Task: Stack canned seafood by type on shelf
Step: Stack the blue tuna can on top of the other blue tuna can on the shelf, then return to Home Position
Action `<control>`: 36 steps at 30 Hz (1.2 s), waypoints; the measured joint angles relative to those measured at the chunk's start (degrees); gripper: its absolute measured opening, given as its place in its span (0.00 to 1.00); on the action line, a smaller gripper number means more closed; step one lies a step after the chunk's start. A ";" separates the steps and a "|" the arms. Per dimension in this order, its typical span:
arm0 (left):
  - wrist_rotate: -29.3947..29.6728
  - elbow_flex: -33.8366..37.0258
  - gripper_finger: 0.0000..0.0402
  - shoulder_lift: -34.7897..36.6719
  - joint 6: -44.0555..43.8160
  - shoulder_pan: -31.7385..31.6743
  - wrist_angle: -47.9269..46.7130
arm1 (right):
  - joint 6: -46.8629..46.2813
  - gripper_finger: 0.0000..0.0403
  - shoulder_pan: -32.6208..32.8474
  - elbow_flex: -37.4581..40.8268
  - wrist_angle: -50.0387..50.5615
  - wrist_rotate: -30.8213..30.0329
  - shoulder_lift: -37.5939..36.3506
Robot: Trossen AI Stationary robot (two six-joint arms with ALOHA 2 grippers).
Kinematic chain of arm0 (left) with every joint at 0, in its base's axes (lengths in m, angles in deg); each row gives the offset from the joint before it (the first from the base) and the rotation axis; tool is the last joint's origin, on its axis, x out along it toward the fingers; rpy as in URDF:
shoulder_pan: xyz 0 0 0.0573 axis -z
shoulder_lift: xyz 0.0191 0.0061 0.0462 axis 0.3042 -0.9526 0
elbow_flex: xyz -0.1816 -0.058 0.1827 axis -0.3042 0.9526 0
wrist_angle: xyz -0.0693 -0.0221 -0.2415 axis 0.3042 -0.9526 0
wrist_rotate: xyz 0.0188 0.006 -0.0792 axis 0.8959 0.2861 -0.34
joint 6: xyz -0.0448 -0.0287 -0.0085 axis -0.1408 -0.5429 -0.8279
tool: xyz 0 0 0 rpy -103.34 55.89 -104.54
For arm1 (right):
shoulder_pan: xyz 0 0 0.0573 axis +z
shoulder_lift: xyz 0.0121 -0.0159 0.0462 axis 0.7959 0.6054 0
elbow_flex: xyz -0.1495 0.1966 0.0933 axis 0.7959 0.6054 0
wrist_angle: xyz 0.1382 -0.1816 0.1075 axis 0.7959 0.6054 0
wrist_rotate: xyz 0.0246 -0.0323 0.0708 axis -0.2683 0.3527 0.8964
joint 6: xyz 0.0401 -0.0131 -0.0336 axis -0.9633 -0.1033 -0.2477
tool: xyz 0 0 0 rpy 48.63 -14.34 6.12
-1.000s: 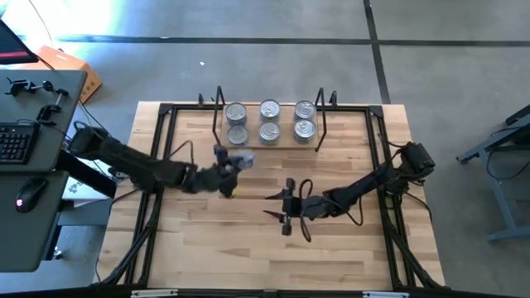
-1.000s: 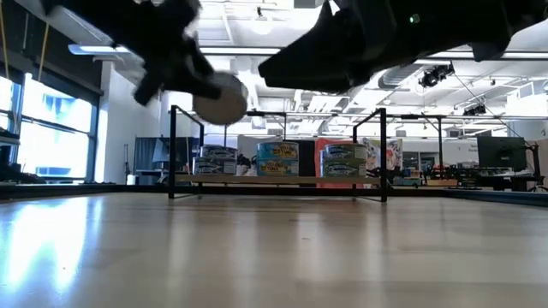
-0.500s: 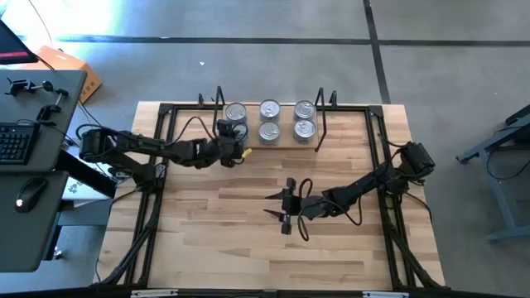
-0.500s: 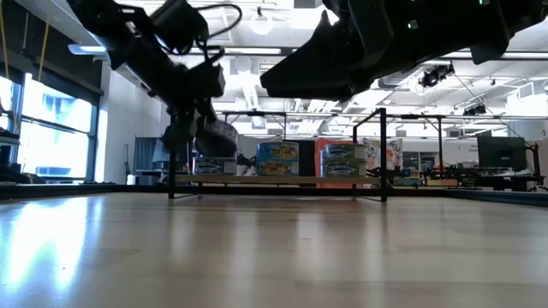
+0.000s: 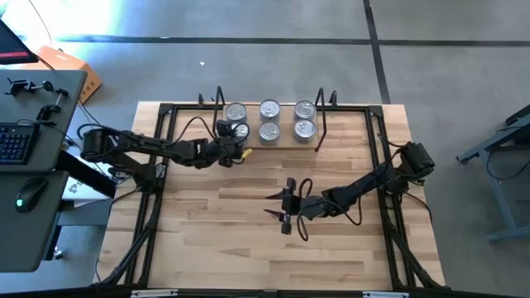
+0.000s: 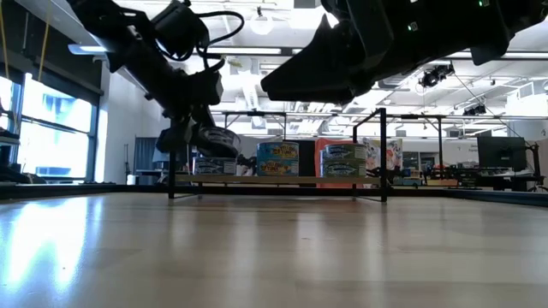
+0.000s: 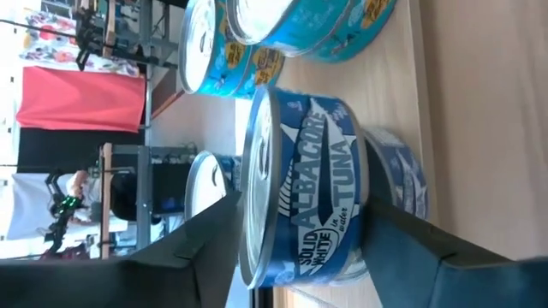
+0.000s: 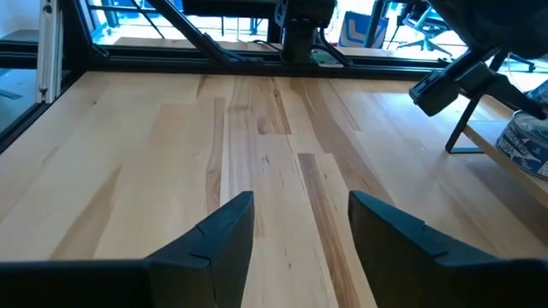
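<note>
The left gripper (image 5: 234, 142) straddles an albacore tuna tin (image 7: 301, 192) stacked upright on another tin (image 7: 394, 180), fingers spread beside it on the shelf (image 5: 286, 142). The right gripper (image 5: 281, 209) waits open mid-table, farther off.

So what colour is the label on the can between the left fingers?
Blue with white lettering, clearest in the left wrist view: can.

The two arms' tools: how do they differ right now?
The left tool sits at the shelf, its fingers around a blue albacore tuna can stacked on another; the right tool hangs over bare table, holding nothing. Both are dark, two-fingered, with fingers apart.
</note>
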 joint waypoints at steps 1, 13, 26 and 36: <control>0.40 0.00 0.54 0.16 -0.03 0.02 -0.62 | 0.00 0.46 0.00 0.00 0.12 0.00 0.00; 0.71 -0.02 0.65 5.05 0.02 1.69 -5.33 | -0.87 0.46 -0.38 0.00 0.59 0.06 0.00; 3.01 -0.02 0.66 12.66 -3.91 4.17 -6.40 | -1.84 0.46 -0.77 0.00 0.41 0.04 0.00; -21.38 -0.02 0.61 8.32 -27.77 5.34 -6.58 | -2.56 0.46 -1.81 0.00 -0.72 -0.02 0.00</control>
